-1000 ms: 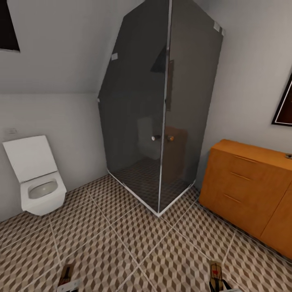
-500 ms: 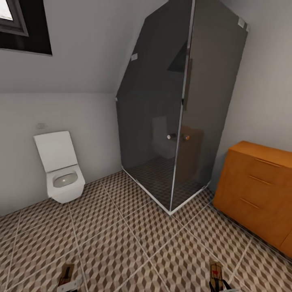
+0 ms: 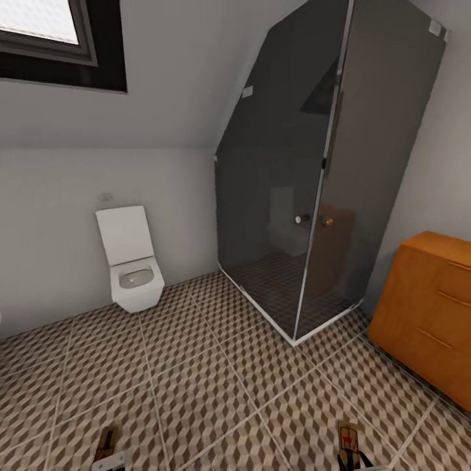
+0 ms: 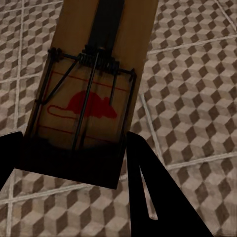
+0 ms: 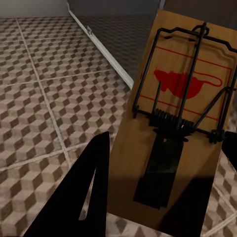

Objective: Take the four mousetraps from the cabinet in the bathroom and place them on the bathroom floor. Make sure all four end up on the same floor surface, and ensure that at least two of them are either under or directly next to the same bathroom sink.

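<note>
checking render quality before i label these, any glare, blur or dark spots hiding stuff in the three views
Head view: even flat light, no glare; the dark shower glass dims what stands behind it. Left wrist view: the left gripper's fingers are pure black silhouettes, the mousetrap sharp with its red mouse print clear. Right wrist view: black fingers again, the other mousetrap crisp, floor tiles slightly soft.

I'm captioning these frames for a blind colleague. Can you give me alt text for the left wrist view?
A wooden mousetrap with a red mouse print and a dark wire spring is held between the two dark fingers of the left hand, above a brown-and-beige cube-patterned tile floor.
</note>
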